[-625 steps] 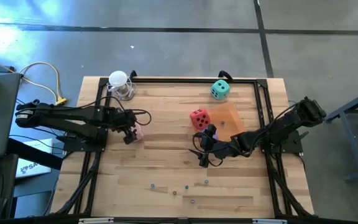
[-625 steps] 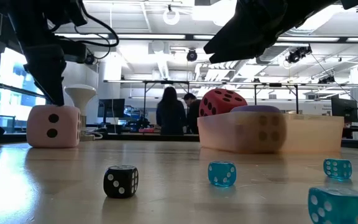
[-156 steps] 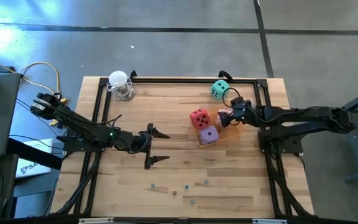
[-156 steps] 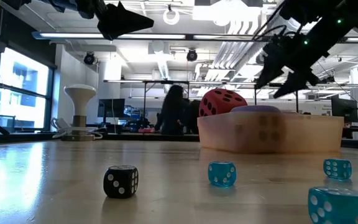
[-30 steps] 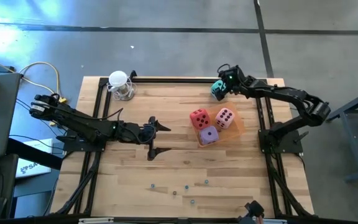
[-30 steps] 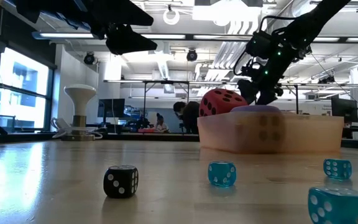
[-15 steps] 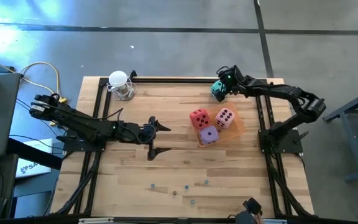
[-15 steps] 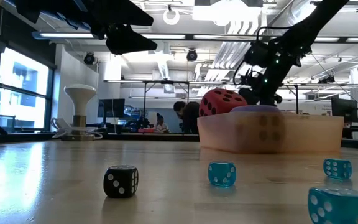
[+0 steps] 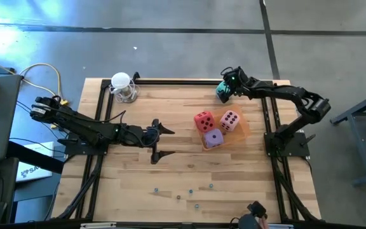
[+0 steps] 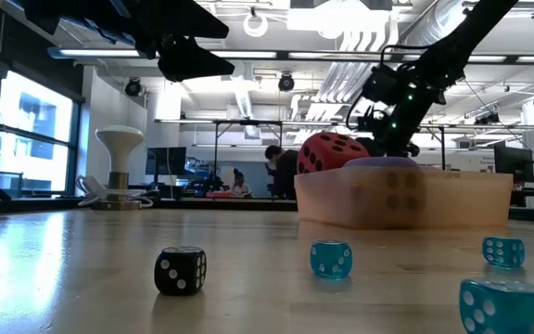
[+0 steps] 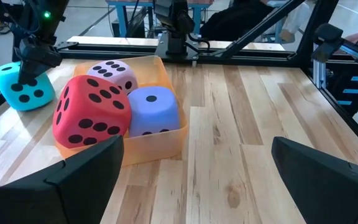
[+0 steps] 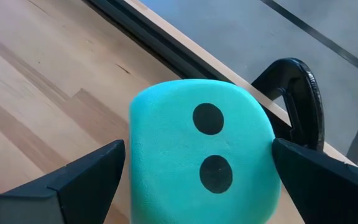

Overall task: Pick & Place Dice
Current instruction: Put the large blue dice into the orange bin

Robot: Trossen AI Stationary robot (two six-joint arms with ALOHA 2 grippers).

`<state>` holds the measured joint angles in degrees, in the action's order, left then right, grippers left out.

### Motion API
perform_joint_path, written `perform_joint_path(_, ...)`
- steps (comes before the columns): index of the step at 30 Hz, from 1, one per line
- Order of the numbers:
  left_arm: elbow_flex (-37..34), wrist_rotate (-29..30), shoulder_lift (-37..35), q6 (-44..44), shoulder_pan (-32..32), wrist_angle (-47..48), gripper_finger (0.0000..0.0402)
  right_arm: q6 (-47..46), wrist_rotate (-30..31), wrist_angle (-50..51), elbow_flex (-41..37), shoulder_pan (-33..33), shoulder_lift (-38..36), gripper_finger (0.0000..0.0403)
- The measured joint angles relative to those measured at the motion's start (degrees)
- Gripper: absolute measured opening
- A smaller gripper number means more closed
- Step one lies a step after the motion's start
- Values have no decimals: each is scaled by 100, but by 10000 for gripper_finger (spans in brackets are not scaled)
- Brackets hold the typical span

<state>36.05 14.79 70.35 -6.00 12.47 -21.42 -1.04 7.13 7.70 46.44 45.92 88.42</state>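
The teal die (image 9: 222,94) rests on the table by its far edge, two pips up in the right wrist view (image 12: 201,118). My right gripper (image 9: 229,83) is open, pointing down, with one finger on each side of the die. The red die (image 9: 203,121), pink die (image 9: 230,119) and purple die (image 9: 213,137) sit in the translucent orange tray (image 9: 243,130). My left gripper (image 9: 164,141) is open and empty, above the table left of the tray. My right gripper stands astride the teal die from above, its fingers (image 12: 73,180) beside two opposite sides of the die. I cannot tell whether they touch it. The die sits on the table.
A black clamp (image 12: 297,93) and the table's dark frame rail (image 9: 189,81) lie just behind the teal die. A white stand (image 9: 122,86) is at the far left. Several tiny dice (image 10: 179,271) lie near the front edge. People show in the room behind.
My right gripper has come down a little over the teal die, which has stayed in place.
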Motion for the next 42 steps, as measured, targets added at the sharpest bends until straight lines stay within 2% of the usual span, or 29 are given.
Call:
perform_joint_path(18, 0, 0, 0, 0, 2, 1, 400, -207, 279, 236, -4, -5, 11, 390)
perform_joint_path(28, 0, 0, 0, -181, 2, 1, 400, -227, 141, 294, 0, -1, 4, 311)
perform_joint_path(37, 0, -1, 0, -188, 2, 1, 400, -197, 125, 613, 0, -1, 7, 292)
perform_joint_path(40, 0, -2, 0, -197, 2, 1, 400, -154, 153, 686, 0, -5, 4, 257)
perform_joint_path(42, 0, -2, 0, -197, 2, 1, 400, -94, 133, 699, 2, -5, 0, 218)
